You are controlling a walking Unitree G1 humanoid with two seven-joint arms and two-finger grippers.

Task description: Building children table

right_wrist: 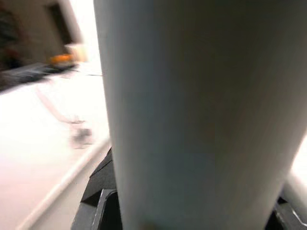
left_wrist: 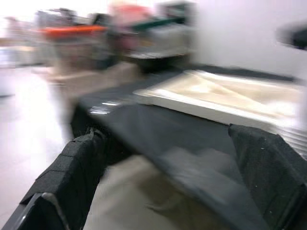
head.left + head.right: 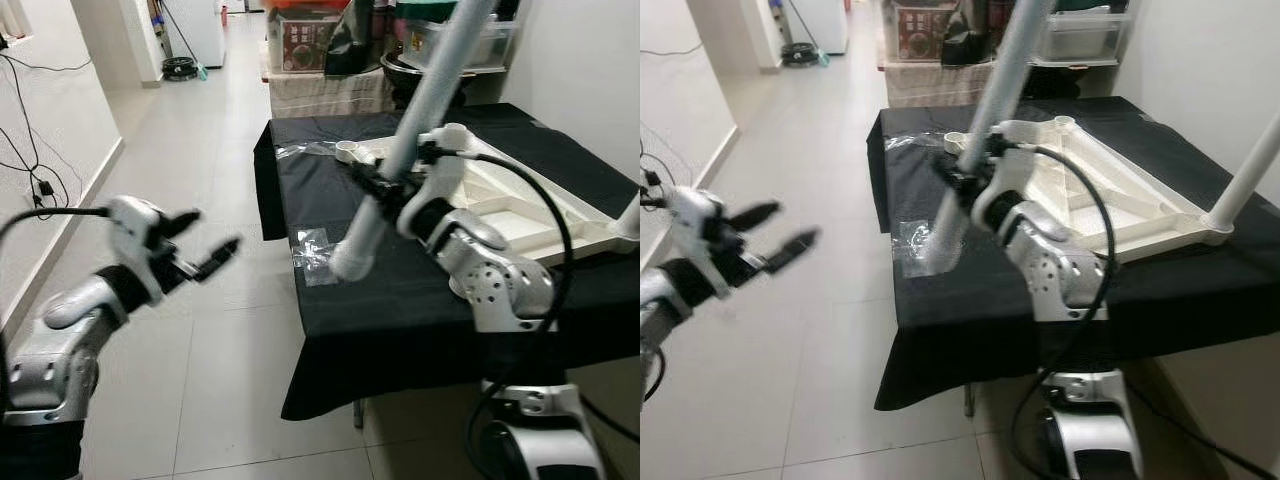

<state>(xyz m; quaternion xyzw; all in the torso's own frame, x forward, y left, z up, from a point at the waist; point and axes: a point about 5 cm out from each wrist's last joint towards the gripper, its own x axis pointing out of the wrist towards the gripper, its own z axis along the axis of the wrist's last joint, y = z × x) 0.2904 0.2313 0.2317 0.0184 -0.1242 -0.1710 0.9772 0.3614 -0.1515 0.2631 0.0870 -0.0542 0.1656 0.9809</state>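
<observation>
Now: right gripper [image 3: 385, 190] clamped around white table leg [image 3: 420, 110], leg tilted, lower end hanging over black-draped table [image 3: 420, 300], just above clear plastic bag [image 3: 315, 250]. White tabletop [image 3: 520, 215] lying upside down on black cloth, round leg socket [image 3: 347, 150] at far left corner, another leg [image 3: 1250, 170] standing in near right corner. Left gripper [image 3: 200, 250] raised over tiled floor [image 3: 210, 330] beside table, fingers [image 2: 72, 172] spread wide, holding nothing. Cluttered storage boxes [image 3: 305, 40] beyond table.
</observation>
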